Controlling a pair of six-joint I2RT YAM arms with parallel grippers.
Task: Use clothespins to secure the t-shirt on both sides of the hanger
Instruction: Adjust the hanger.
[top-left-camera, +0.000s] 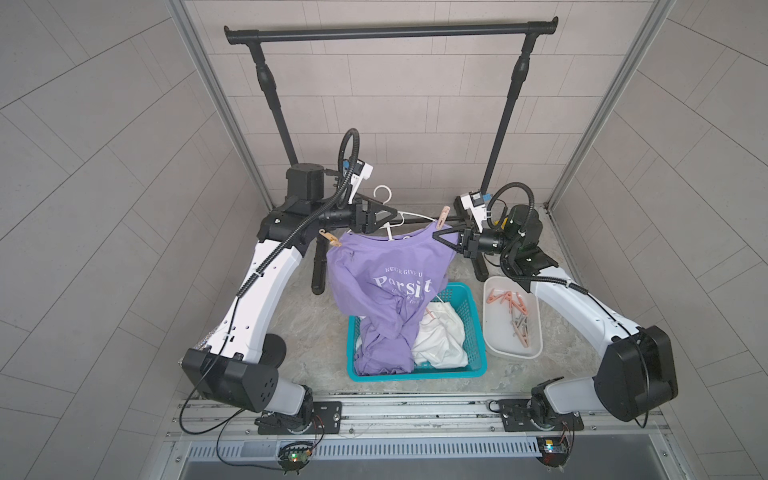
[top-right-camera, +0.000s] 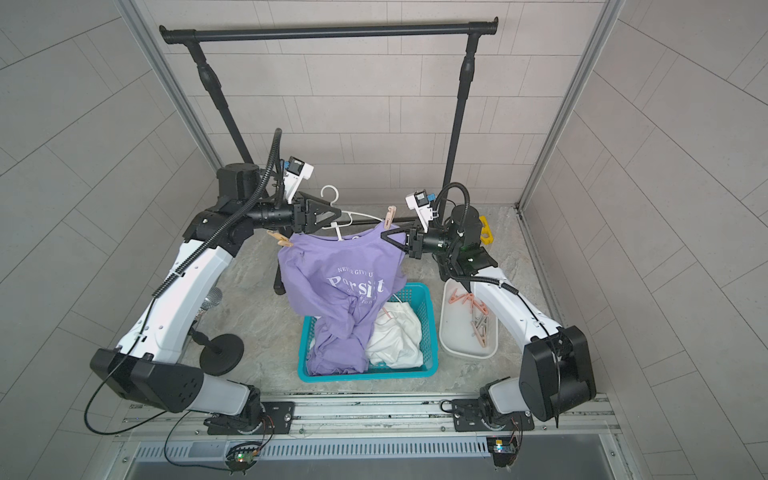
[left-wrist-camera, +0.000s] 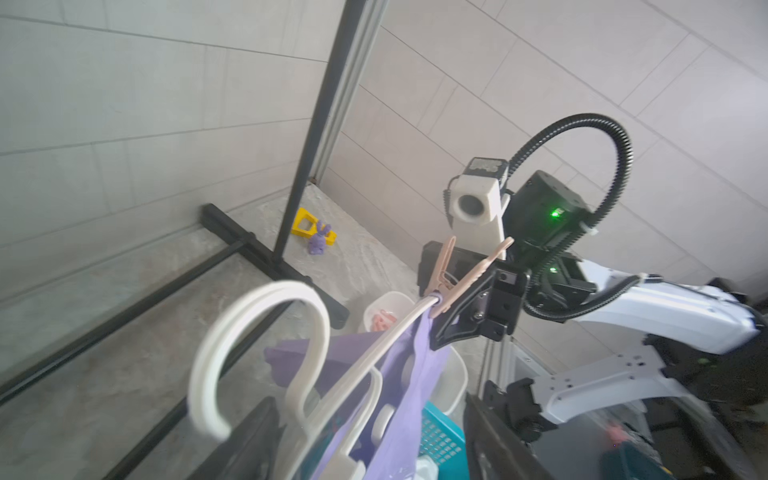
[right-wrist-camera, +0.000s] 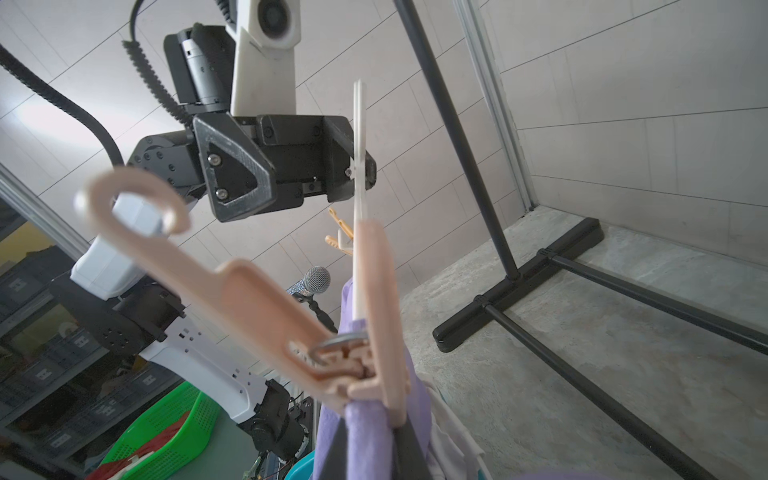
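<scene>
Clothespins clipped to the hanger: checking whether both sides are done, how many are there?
2. A tan clothespin at the left end of the white hanger, a peach clothespin at its right end, both over the purple t-shirt. None seems hidden.

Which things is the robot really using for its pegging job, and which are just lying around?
For the job: purple t-shirt, white hanger, pink clipped clothespin, tan clipped clothespin, spare clothespins in the white tray.
Just lying about: teal basket, white cloth, microphone, yellow block.
</scene>
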